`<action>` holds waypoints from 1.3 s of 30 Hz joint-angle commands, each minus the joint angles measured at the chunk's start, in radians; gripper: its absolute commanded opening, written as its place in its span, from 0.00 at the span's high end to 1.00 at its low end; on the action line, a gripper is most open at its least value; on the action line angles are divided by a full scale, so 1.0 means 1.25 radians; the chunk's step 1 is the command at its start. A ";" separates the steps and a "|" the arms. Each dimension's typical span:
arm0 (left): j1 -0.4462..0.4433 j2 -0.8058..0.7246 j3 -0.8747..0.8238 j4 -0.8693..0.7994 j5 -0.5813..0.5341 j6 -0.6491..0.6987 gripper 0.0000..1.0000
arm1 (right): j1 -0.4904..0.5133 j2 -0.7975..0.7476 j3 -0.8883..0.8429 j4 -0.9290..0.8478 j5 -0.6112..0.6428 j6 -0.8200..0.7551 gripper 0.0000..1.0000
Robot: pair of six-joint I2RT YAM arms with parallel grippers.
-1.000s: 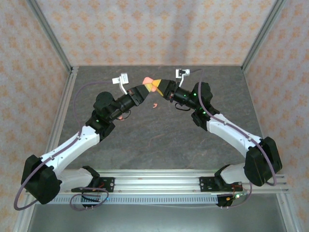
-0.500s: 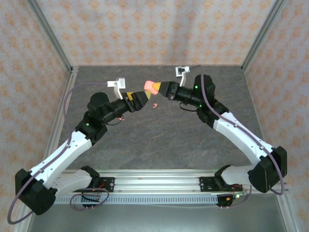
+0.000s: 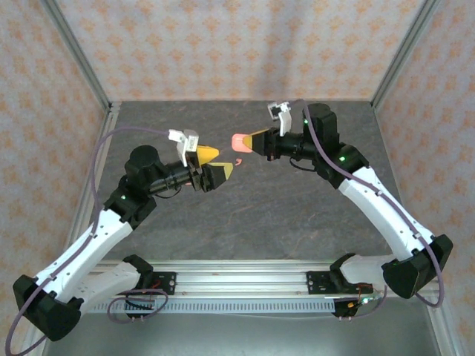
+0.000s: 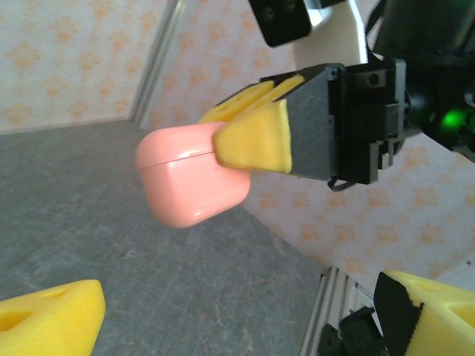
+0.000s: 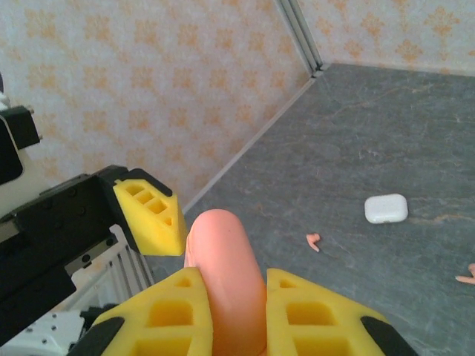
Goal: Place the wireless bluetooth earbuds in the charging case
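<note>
The left gripper (image 3: pixel 217 162) hangs empty, its yellow foam jaws apart, just short of the right gripper (image 3: pixel 251 141). The right gripper is clamped on one end of a rounded coral-pink plastic charging case (image 4: pixel 189 178), held above the desk (image 3: pixel 267 208). Gripped so near its end, the case may twist or slip out when its lid is pried. The left wrist view shows the lid seam (image 4: pixel 174 157) shut. The right wrist view shows, on the desk beyond the right gripper, a tiny coral-pink earbud (image 5: pixel 312 240) and a white pebble-shaped case (image 5: pixel 386 208).

You have a coral-pink charging case (image 4: pixel 193 174), plain and glossy. The jaws on both arms (image 3: pixel 96 237) are yellow on black, and the arms are white and black. Worktop (image 3: pixel 260 208): dark grey, marbled. Second case (image 5: pixel 386 208): white. Earbuds (image 5: pixel 313 240): coral-pink. Walls (image 3: pixel 223 44): peach with an orange floral repeat.
</note>
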 commanded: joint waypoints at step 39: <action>0.019 0.184 -0.023 0.383 0.170 -0.225 0.47 | -0.002 -0.109 -0.162 0.214 -0.059 0.057 0.87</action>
